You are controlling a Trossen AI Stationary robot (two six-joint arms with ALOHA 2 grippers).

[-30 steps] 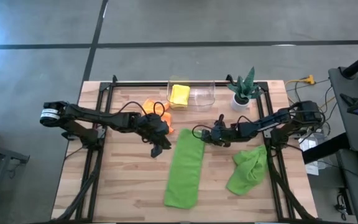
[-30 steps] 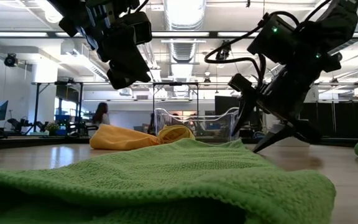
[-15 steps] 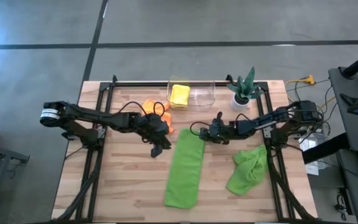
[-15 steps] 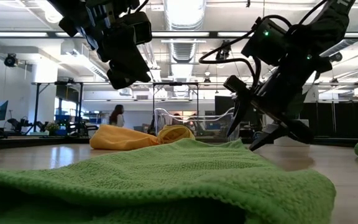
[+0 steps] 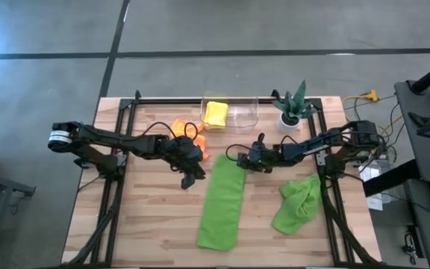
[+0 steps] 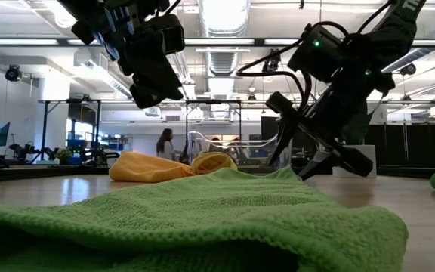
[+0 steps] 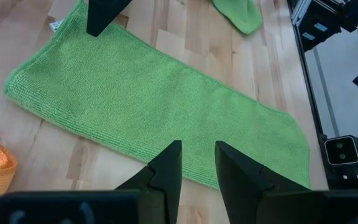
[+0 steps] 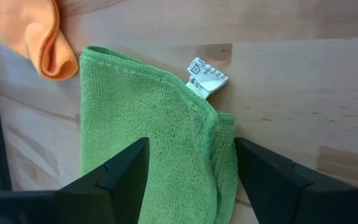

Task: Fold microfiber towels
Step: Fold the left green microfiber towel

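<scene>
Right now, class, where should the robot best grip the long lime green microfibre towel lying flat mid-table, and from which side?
Probably the far short end of the long lime green microfibre towel, at the corner beside its white tag. The layers stack there, and the open right gripper already straddles that edge from above, so come straight down.

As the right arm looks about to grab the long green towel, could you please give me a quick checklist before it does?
1. Right gripper open: ok.
2. Its fingers straddle the end of the long green towel: ok.
3. Towel folded lengthwise and flat on the table: ok.
4. Left gripper empty above the towel: ok.
5. Orange towel apart from that corner: ok.
6. Fingers touching the table: cannot tell.
</scene>
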